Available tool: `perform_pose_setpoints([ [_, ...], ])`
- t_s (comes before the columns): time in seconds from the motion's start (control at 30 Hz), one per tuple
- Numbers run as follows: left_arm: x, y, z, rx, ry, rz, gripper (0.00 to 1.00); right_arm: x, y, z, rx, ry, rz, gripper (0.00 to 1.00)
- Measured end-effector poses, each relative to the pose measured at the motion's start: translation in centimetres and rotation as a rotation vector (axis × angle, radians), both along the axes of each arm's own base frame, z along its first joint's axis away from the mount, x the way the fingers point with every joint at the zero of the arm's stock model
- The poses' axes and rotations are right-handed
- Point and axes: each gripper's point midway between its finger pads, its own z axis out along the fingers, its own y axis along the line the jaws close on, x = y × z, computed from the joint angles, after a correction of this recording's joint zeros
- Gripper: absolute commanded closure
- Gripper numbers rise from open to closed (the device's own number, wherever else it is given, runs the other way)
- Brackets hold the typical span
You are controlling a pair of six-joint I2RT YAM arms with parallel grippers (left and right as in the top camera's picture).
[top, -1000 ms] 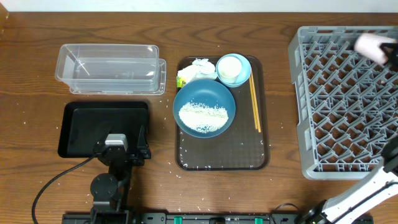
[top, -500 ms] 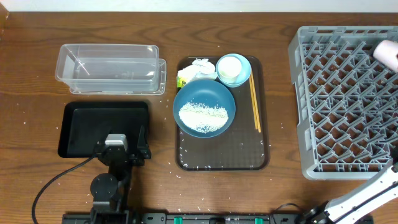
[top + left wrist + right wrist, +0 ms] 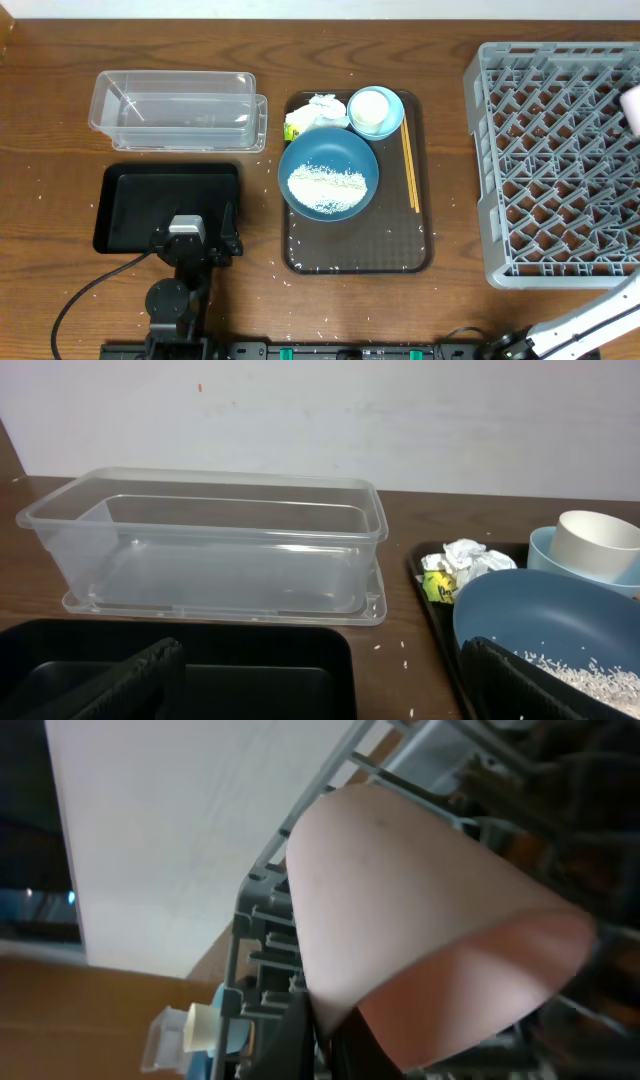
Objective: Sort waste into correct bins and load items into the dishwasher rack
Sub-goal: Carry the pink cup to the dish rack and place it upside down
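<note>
From overhead, I see the pink cup (image 3: 632, 108) at the far right edge of the large grey lattice plastic rack (image 3: 540, 190), the only item there. On the brown serving tray (image 3: 355, 250) wait the large dark-blue bowl (image 3: 340, 148) of loose white rice (image 3: 327, 186), the white cup (image 3: 370, 107) inside the small light-blue bowl (image 3: 397, 118), the crumpled white tissue (image 3: 320, 108) and the wooden chopsticks (image 3: 409, 170).

The left wrist view shows my left claw (image 3: 320, 695) spread wide over the shallow black tray (image 3: 250, 650), with the clear plastic tub (image 3: 210, 550) beyond. Neither bin holds waste.

The right wrist view shows my right claw (image 3: 322, 1040) pinched on the pink cup's rim among the rack's pegs. I judge nearly everything remains.
</note>
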Motion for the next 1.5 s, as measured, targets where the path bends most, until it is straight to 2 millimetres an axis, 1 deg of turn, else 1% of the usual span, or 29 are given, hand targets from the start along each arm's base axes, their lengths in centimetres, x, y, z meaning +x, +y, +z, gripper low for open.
perform_pose_setpoints([
  [0.13, 0.0, 0.0, 0.0, 0.000, 0.000, 0.000, 0.10, -1.3, -1.3, -0.5, 0.010, 0.035, -0.042, 0.87],
  [0.23, 0.0, 0.0, 0.0, 0.000, 0.000, 0.000, 0.09, -2.4, -2.4, -1.3, 0.001, 0.082, -0.078, 0.81],
  [0.37, 0.0, 0.0, 0.0, 0.000, 0.000, 0.000, 0.09, -3.4, -3.2, -2.2, -0.009, 0.144, -0.111, 0.69],
  [0.47, 0.0, 0.0, 0.0, 0.000, 0.000, 0.000, 0.10, -3.9, -3.7, -2.9, -0.029, 0.211, -0.141, 0.69],
  [0.53, 0.0, 0.0, 0.0, 0.000, 0.000, 0.000, 0.09, -4.3, -4.2, -2.6, -0.058, 0.265, -0.175, 0.69],
  [0.6, 0.0, 0.0, 0.0, 0.000, 0.000, 0.000, 0.09, -4.8, -4.7, -1.4, -0.102, 0.312, -0.222, 0.69],
  [0.67, 0.0, 0.0, 0.0, 0.000, 0.000, 0.000, 0.09, -5.3, -5.3, 0.7, -0.149, 0.346, -0.280, 0.69],
  [0.77, 0.0, 0.0, 0.0, 0.000, 0.000, 0.000, 0.10, -6.2, -5.9, 5.2, -0.217, 0.369, -0.392, 0.67],
  [0.8, 0.0, 0.0, 0.0, 0.000, 0.000, 0.000, 0.10, -6.5, -6.0, 7.3, -0.240, 0.359, -0.432, 0.66],
  [0.83, 0.0, 0.0, 0.0, 0.000, 0.000, 0.000, 0.10, -6.7, -6.0, 8.6, -0.256, 0.348, -0.453, 0.65],
  [0.87, 0.0, 0.0, 0.0, 0.000, 0.000, 0.000, 0.09, -6.8, -5.8, 10.1, -0.276, 0.333, -0.474, 0.61],
  [0.9, 0.0, 0.0, 0.0, 0.000, 0.000, 0.000, 0.10, -6.8, -5.5, 11.5, -0.294, 0.319, -0.492, 0.56],
  [0.93, 0.0, 0.0, 0.0, 0.000, 0.000, 0.000, 0.10, -6.6, -5.1, 12.6, -0.304, 0.307, -0.498, 0.56],
  [0.97, 0.0, 0.0, 0.0, 0.000, 0.000, 0.000, 0.09, -6.2, -4.6, 13.3, -0.315, 0.297, -0.497, 0.58],
  [1.0, 0.0, 0.0, 0.0, 0.000, 0.000, 0.000, 0.09, -5.6, -3.9, 13.8, -0.330, 0.289, -0.488, 0.66],
  [1.03, 0.0, 0.0, 0.0, 0.000, 0.000, 0.000, 0.09, -5.1, -3.4, 13.9, -0.337, 0.287, -0.476, 0.72],
  [1.1, 0.0, 0.0, 0.0, 0.000, 0.000, 0.000, 0.09, -3.6, -2.1, 13.1, -0.359, 0.312, -0.449, 0.82],
  [1.13, 0.0, 0.0, 0.0, 0.000, 0.000, 0.000, 0.09, -2.8, -1.6, 12.4, -0.369, 0.328, -0.436, 0.85],
  [1.2, 0.0, 0.0, 0.0, 0.000, 0.000, 0.000, 0.09, -1.0, -0.4, 10.5, -0.389, 0.378, -0.407, 0.87],
  [1.23, 0.0, 0.0, 0.0, 0.000, 0.000, 0.000, 0.09, 0.2, 0.5, 8.9, -0.402, 0.413, -0.383, 0.88],
  [1.27, 0.0, 0.0, 0.0, 0.000, 0.000, 0.000, 0.09, 0.5, 0.7, 8.2, -0.405, 0.426, -0.376, 0.89],
  [1.33, 0.0, 0.0, 0.0, 0.000, 0.000, 0.000, 0.10, 2.0, 1.8, 5.7, -0.413, 0.469, -0.340, 0.92],
  [1.37, 0.0, 0.0, 0.0, 0.000, 0.000, 0.000, 0.09, 2.6, 2.1, 4.5, -0.413, 0.489, -0.326, 0.93],
  [1.4, 0.0, 0.0, 0.0, 0.000, 0.000, 0.000, 0.09, 3.0, 2.4, 2.9, -0.407, 0.517, -0.310, 0.95],
  [1.47, 0.0, 0.0, 0.0, 0.000, 0.000, 0.000, 0.10, 3.3, 2.5, 0.6, -0.394, 0.560, -0.299, 0.95],
  [1.5, 0.0, 0.0, 0.0, 0.000, 0.000, 0.000, 0.09, 3.2, 2.4, -0.1, -0.389, 0.575, -0.298, 0.96],
])
